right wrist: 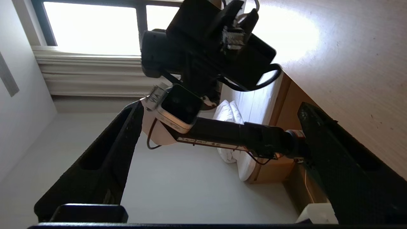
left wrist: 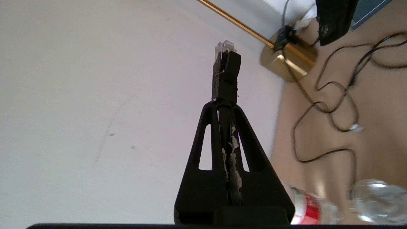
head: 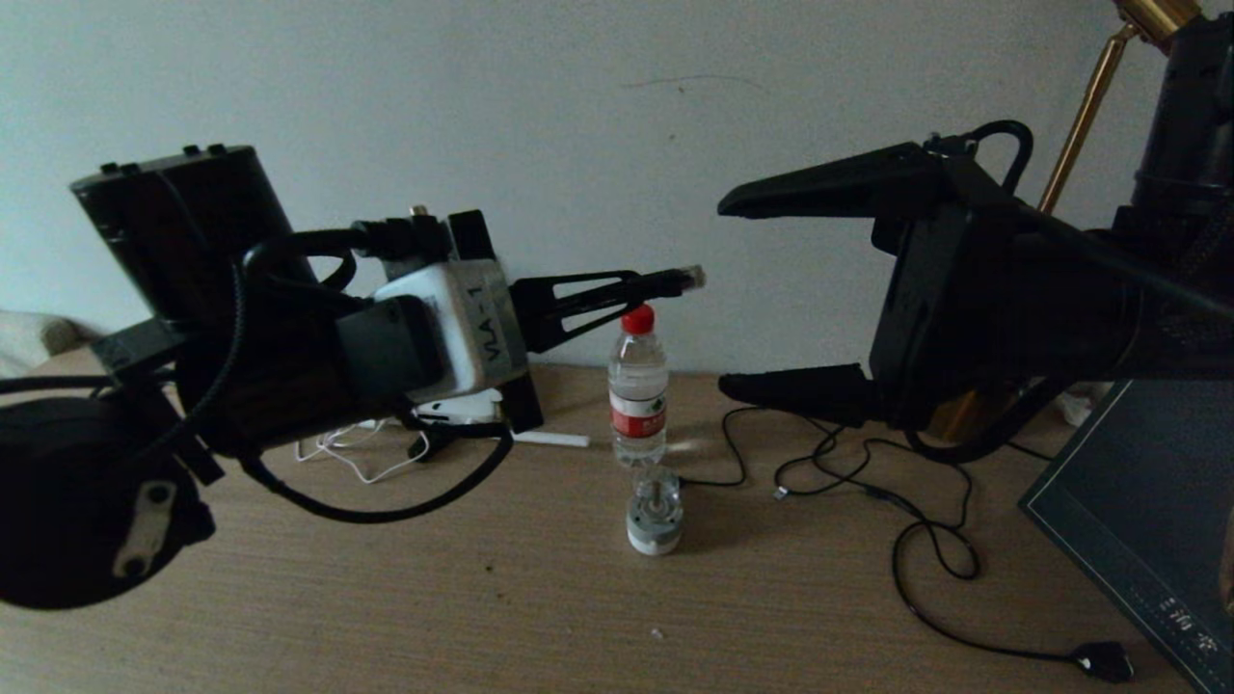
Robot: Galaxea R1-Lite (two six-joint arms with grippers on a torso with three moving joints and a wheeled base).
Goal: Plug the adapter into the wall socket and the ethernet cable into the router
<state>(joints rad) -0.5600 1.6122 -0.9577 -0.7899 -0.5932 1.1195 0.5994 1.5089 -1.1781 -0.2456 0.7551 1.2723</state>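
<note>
Lettering "VLA-1" reads along the white housing behind my left gripper (head: 665, 282), the only writing I can make out; the red label on the water bottle (head: 638, 397) is illegible. My left fingers (left wrist: 233, 68) are clamped together on the ethernet cable (head: 686, 279) just behind its clear plug. The plug lies level in the air above the bottle, its long axis in line with the fingers and its tip aimed at my right gripper (head: 747, 294), whose fingers stand wide apart, holding nothing, near the plug above the table (head: 482, 598).
</note>
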